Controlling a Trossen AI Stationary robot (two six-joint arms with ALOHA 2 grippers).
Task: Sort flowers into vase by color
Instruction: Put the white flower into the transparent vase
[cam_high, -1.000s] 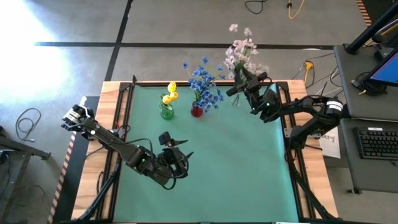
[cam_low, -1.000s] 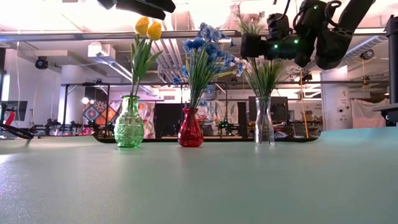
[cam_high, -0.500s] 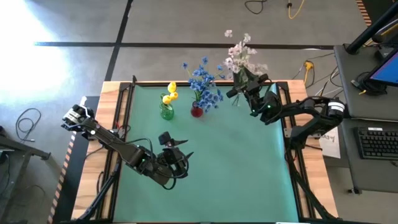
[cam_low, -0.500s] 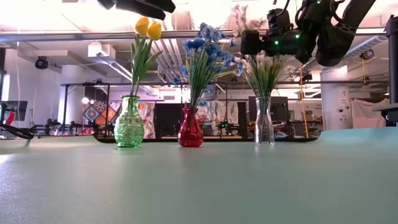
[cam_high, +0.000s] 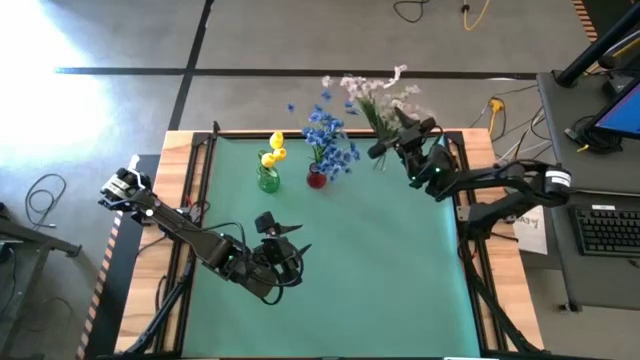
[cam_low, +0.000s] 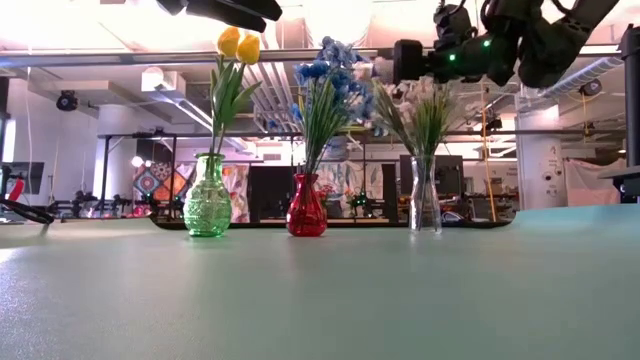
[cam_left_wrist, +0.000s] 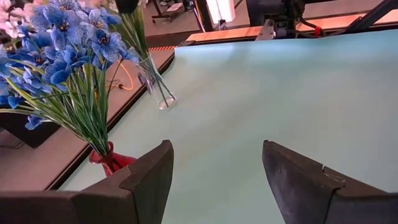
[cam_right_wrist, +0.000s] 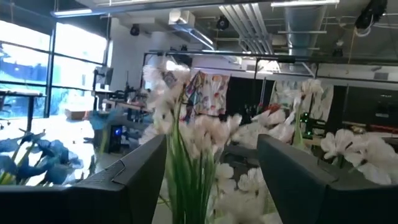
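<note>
Flowers stand in three vases in a row along the far edge of the green table (cam_high: 400, 270). The pale spray (cam_high: 372, 88) is at the right end, in the clear vase (cam_low: 425, 195), its stems fanning wide and its blossoms leaning out past the far edge. The blue bunch (cam_high: 325, 135) is in the middle, in the red vase (cam_low: 306, 208). The yellow buds (cam_high: 272, 150) are at the left end, in the green vase (cam_low: 208, 197). Each vase holds one colour, and the three stand near one another but apart.

The left arm (cam_high: 190, 235) is held high over the near-left part of the table, well apart from the vases. The left gripper (cam_left_wrist: 214, 168) has its fingers spread with nothing between them; its wrist view looks across bare table to the red vase and the clear vase beyond.

The right arm (cam_high: 500, 185) reaches in from the right edge to the far-right corner. The right gripper (cam_high: 395, 135) hangs above the clear vase, up among the pale blossoms. Its fingers (cam_right_wrist: 140, 180) stand apart in the wrist view; pale stems and blossoms show in the gap between them, but the fingers are not pressed on any stem.
</note>
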